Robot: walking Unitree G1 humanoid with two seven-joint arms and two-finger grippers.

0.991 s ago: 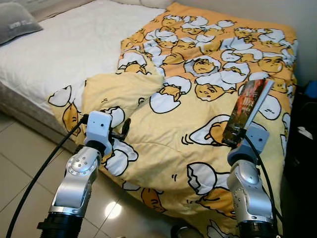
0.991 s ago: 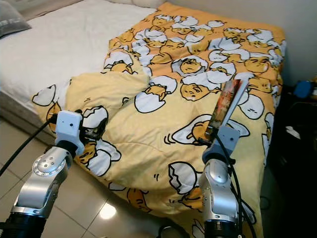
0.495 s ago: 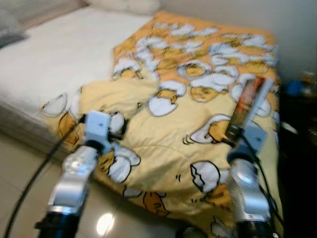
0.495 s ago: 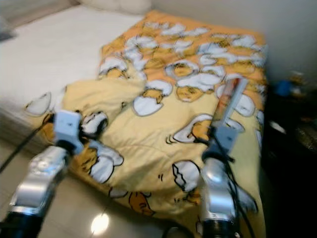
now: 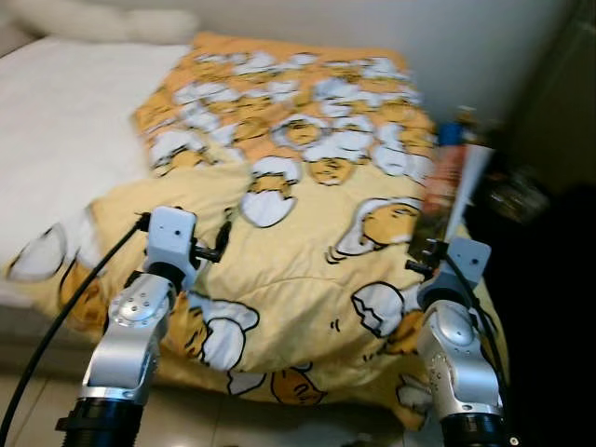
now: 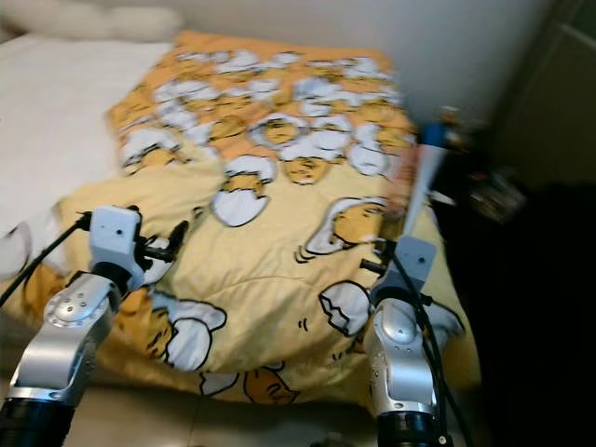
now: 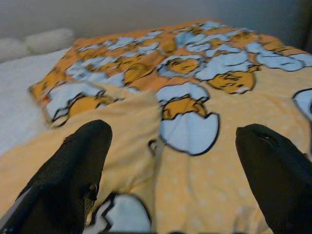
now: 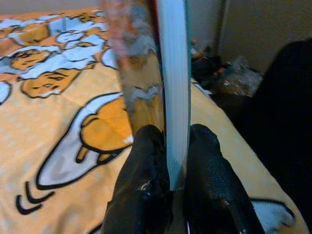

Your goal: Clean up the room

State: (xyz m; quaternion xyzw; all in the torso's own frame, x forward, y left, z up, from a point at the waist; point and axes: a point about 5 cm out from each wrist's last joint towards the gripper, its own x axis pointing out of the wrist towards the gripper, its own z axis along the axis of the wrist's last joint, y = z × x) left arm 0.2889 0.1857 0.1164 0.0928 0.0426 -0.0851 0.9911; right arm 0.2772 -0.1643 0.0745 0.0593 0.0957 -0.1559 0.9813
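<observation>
Right wrist view: right gripper (image 8: 170,161) around book (image 8: 173,73)

blanket (image 5: 307,270): soft matt cloth | book (image 8: 161,83): glossy cover, paper pages | fingers (image 8: 146,195): matt black

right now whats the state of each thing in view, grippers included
left gripper: open, holding nothing, raised over the duvet
right gripper: shut on the book, held upright
book: closed, standing on end between the gripper fingers
duvet: spread over the bed, rumpled, one corner folded back
bed: white sheet bare beside the duvet
</observation>
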